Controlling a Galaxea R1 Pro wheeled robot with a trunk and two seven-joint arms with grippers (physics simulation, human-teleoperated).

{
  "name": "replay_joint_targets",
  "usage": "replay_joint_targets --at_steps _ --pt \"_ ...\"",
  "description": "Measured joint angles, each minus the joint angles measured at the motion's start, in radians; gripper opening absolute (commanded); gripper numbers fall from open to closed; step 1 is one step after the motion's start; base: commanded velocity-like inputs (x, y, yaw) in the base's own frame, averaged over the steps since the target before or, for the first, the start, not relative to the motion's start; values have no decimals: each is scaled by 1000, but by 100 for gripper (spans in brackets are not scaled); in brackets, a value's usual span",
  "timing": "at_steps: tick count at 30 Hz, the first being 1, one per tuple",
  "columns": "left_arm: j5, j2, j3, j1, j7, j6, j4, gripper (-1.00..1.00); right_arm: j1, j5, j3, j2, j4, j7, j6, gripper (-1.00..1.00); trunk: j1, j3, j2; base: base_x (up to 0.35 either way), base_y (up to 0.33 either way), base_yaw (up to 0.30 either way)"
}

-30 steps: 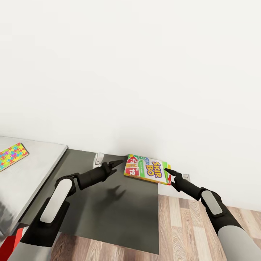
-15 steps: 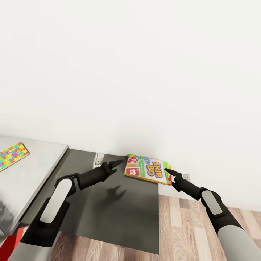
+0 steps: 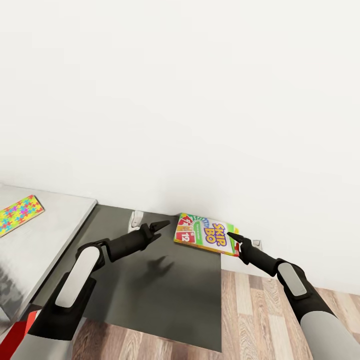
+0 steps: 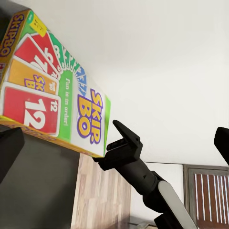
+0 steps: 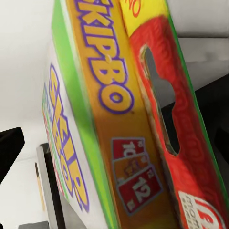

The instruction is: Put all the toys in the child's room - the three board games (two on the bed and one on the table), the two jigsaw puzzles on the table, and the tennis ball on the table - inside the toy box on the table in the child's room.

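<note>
Plain white wall (image 3: 200,100) occupies the upper field, evenly lit. Wood-plank floor (image 3: 280,310) lies below at right. A dark grey cabinet top (image 3: 160,290) abuts the wall, adjoining a light grey surface (image 3: 45,235). A brown slatted door (image 4: 210,195) stands beyond.

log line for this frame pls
phase: reaching | right gripper: at edge of Skip-Bo box, which rests on dark cabinet top | left gripper: open | puzzle box: on table

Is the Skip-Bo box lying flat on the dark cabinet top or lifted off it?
Lying flat: the Skip-Bo box rests on the dark cabinet top, the right gripper only at its edge in the head view.
</note>
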State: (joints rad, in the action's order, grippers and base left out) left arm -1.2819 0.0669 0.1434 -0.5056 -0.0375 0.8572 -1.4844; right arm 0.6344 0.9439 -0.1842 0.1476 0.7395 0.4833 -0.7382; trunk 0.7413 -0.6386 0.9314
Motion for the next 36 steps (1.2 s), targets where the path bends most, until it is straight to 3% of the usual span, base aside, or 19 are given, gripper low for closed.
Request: replay_joint_targets --at_steps 1,2,20,25,36 --pt "0 0 0 0 0 0 0 100 0 0 0 0 0 0 0 100 0 0 0 0 0 7" --pt "0 0 0 0 0 0 0 100 0 0 0 0 0 0 0 -100 0 0 0 0 0 6" --pt "0 0 0 0 0 0 2 100 0 1 1 0 1 0 -1 -100 0 0 0 0 0 1" --pt "0 0 3 0 1 -1 41 100 0 1 0 0 12 1 -1 -100 0 0 0 0 0 0" --pt "0 -1 77 0 3 -4 81 100 0 -13 2 1 45 2 2 -100 0 0 0 0 0 0"
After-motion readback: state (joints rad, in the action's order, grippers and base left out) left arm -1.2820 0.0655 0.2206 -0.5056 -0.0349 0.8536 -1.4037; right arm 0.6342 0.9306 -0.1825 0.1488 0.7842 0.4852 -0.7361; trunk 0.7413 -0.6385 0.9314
